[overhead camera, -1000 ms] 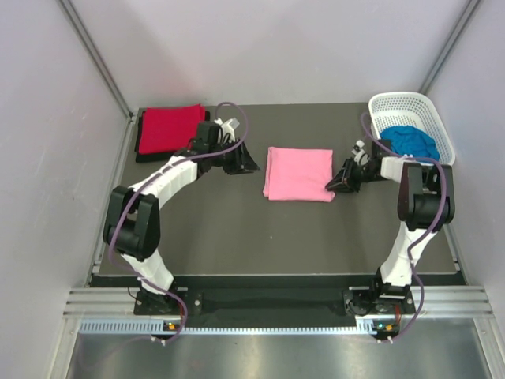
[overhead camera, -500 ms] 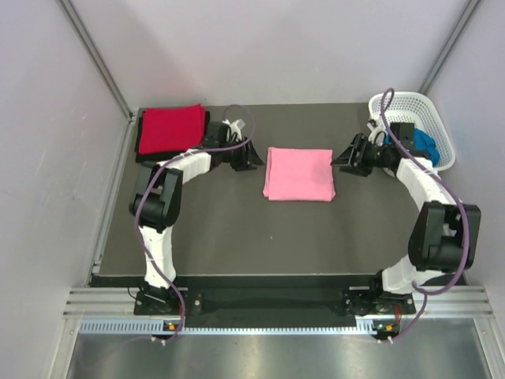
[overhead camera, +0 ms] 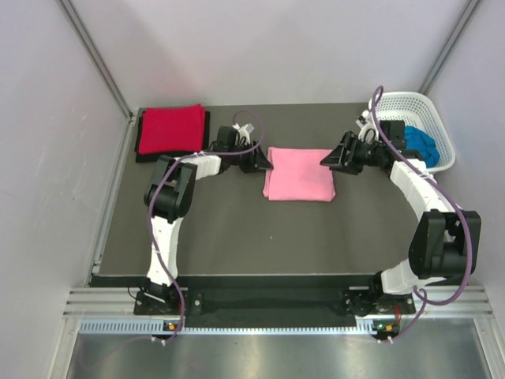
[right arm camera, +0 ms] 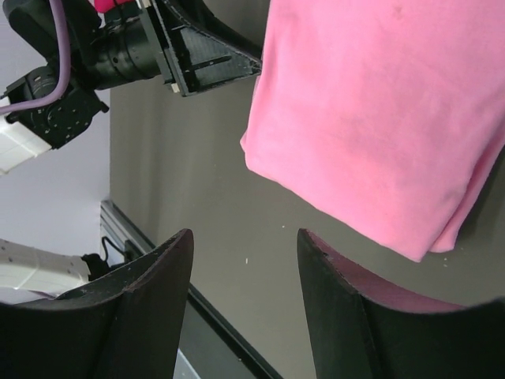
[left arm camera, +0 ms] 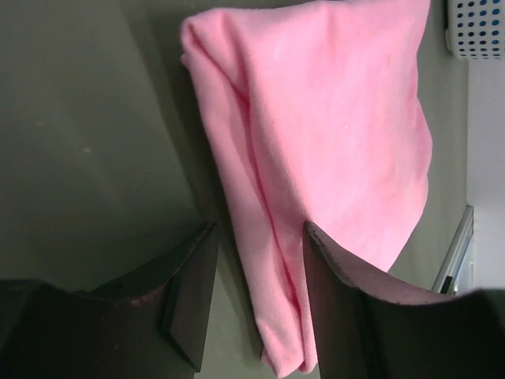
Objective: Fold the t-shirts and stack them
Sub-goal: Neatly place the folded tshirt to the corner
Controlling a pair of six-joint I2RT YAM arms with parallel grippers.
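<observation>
Pink t-shirt [overhead camera: 298, 174] lies folded mid-table. Left gripper [overhead camera: 262, 163] at its 9 o'clock and right gripper [overhead camera: 331, 160] at 3 o'clock, both jaws apart. Risk: pinching 1 layer only would unfold it.

Near side of pink t-shirt [overhead camera: 299, 175]: bare table mat [overhead camera: 276, 237], free passage across | Left edge: left gripper [overhead camera: 267, 162], jaws parted astride the fold, blocks that side | Right edge, far corner: right gripper [overhead camera: 327, 160], jaws wide apart | Far left: red t-shirt [overhead camera: 170, 128] on black t-shirt [overhead camera: 207, 126] | Far right: white basket [overhead camera: 430, 106] holding blue t-shirt [overhead camera: 420, 144]
</observation>
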